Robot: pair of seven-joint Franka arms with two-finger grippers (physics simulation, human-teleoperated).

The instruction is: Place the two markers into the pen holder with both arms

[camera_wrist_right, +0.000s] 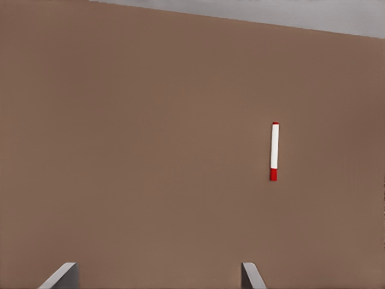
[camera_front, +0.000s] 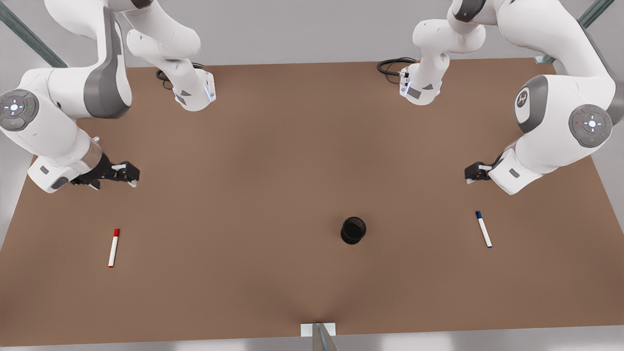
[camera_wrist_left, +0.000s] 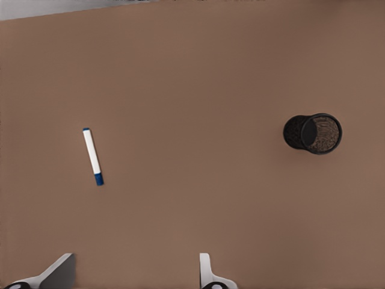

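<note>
The red-capped marker [camera_front: 113, 247] lies flat on the brown table [camera_front: 273, 161] near the front view's left; the right wrist view has it as the red marker [camera_wrist_right: 274, 151]. My right gripper [camera_front: 130, 175] hovers open behind it, fingertips wide apart [camera_wrist_right: 157, 276]. The blue-capped marker [camera_front: 484, 229] lies flat at the front view's right, also seen as the blue marker [camera_wrist_left: 93, 156]. My left gripper [camera_front: 472, 174] hangs open behind it, nothing between its fingers [camera_wrist_left: 131, 272]. The black pen holder [camera_front: 353, 230] stands upright and empty between the markers, nearer the blue one [camera_wrist_left: 313, 133].
Both arm bases [camera_front: 195, 92] [camera_front: 420, 87] stand at the table's far edge, with black cables [camera_front: 392, 66] beside them. A metal bracket [camera_front: 319, 331] sits at the near edge.
</note>
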